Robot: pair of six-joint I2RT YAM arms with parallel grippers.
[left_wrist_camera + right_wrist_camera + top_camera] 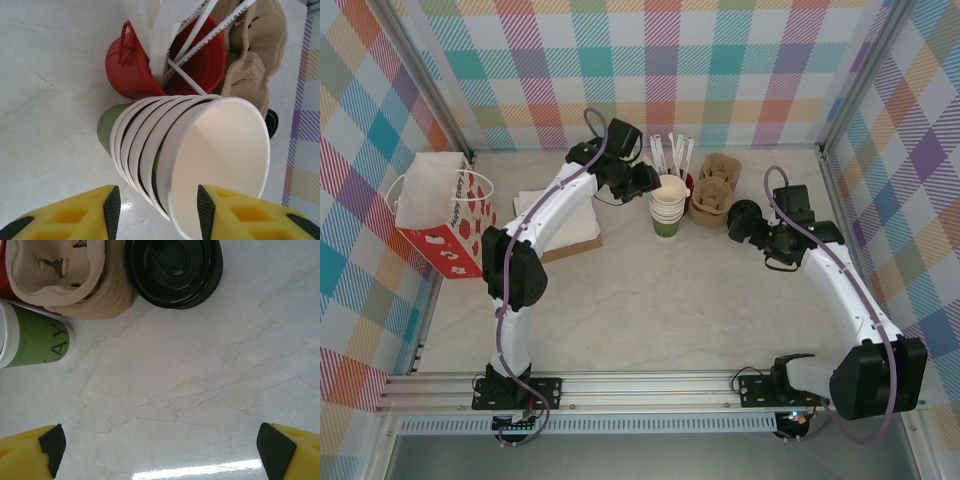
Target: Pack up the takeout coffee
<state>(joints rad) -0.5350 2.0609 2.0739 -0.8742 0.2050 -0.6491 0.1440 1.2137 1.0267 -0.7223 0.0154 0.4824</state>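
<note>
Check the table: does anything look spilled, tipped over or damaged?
Nothing stands out. The stack of green paper cups stands upright beside the red bucket of straws, the brown cardboard cup carriers and the black round lids; no spill shows.
</note>
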